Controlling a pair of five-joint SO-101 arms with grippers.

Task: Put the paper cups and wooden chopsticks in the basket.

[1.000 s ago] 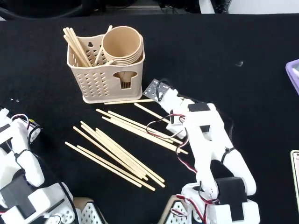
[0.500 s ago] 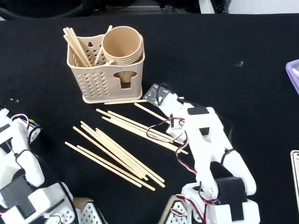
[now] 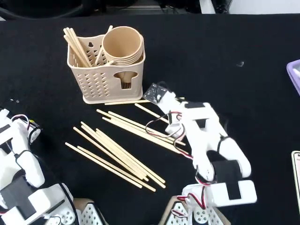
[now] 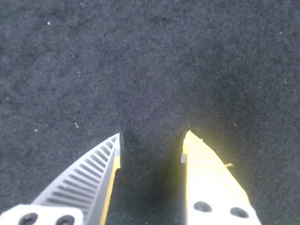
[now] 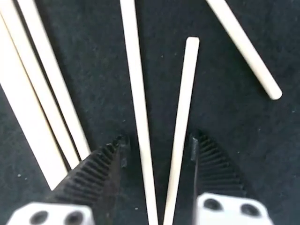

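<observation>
A beige basket point(image 3: 101, 77) stands at the back left and holds stacked paper cups point(image 3: 123, 45) and several wooden chopsticks point(image 3: 76, 47). Several loose chopsticks point(image 3: 117, 154) lie fanned out on the black cloth in front of it. Another bunch point(image 3: 140, 127) reaches under my right arm point(image 3: 201, 133). My right gripper point(image 5: 157, 140) is open and low over the cloth, with two chopsticks point(image 5: 180, 122) lying between its fingers. My left arm point(image 3: 18, 168) rests at the front left. Its gripper point(image 4: 151, 138) is open over bare cloth.
A single chopstick point(image 3: 124, 101) lies along the basket's front foot. A purple object point(image 3: 294, 72) pokes in at the right edge, and a pale card point(image 3: 296, 168) lies lower on that side. The far right half of the cloth is bare.
My right arm has come down a little, and its gripper has opened slightly wider over the chopsticks. The left arm, basket and loose chopsticks have not moved.
</observation>
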